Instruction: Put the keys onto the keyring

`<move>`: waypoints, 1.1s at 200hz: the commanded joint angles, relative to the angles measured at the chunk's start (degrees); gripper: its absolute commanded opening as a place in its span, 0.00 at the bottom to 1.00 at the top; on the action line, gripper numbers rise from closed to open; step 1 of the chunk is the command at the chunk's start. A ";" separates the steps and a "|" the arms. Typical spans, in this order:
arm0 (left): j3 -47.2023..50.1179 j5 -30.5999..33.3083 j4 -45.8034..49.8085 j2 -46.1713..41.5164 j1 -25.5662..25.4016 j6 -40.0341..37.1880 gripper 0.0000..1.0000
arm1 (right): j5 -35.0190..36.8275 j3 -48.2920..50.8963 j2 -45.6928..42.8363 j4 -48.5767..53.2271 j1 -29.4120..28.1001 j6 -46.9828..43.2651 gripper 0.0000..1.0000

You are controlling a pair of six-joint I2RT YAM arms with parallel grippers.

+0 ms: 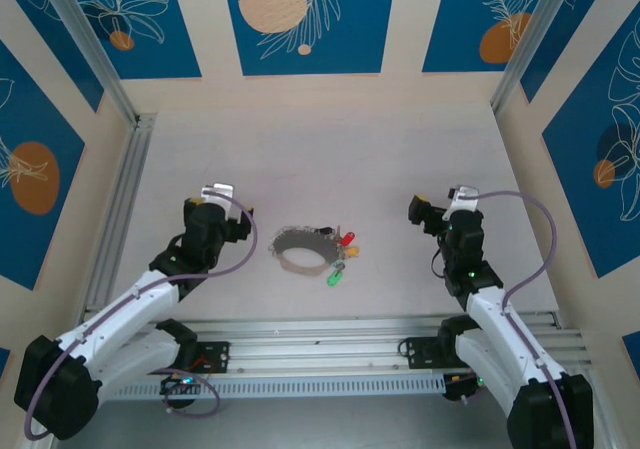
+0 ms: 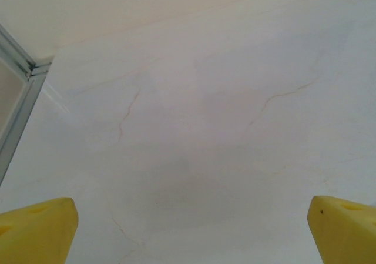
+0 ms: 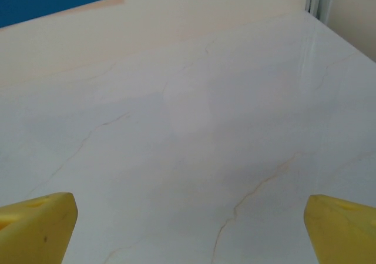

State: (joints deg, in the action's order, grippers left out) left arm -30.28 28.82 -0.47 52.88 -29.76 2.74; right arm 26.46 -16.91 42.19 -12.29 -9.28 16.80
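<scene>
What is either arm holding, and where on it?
Nothing. Left gripper and right gripper are open, empty; keyring and keys lie on the table.

Left end effector (image 2: 191, 229) spread over table (image 2: 205, 99).

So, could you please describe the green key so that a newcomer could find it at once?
Near the middle of the pale table lies the grey keyring. A few small keys cluster at its right rim. The green key is the one closest to the table's near edge, just below the red key in the top view, and the only green thing there.
</scene>
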 commanded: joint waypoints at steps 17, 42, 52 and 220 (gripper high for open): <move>1.42 2.41 -9.03 0.87 3.64 -4.23 1.00 | -2.58 4.98 1.94 -16.15 2.45 -6.69 0.99; 3.16 1.64 -12.87 4.14 7.45 -3.98 1.00 | -7.79 5.82 11.30 -27.24 4.00 -9.41 0.99; 4.18 1.91 -14.81 5.86 8.65 -3.95 1.00 | -7.13 4.95 16.26 -29.75 4.01 -10.01 0.99; 9.90 -13.32 -55.43 36.68 23.04 -4.49 1.00 | -12.32 -5.95 45.23 -35.75 7.41 -9.77 0.99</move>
State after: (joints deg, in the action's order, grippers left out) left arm -18.90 17.52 -54.22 89.49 -7.44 -2.04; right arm 15.99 -21.69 87.31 -47.33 -2.66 6.63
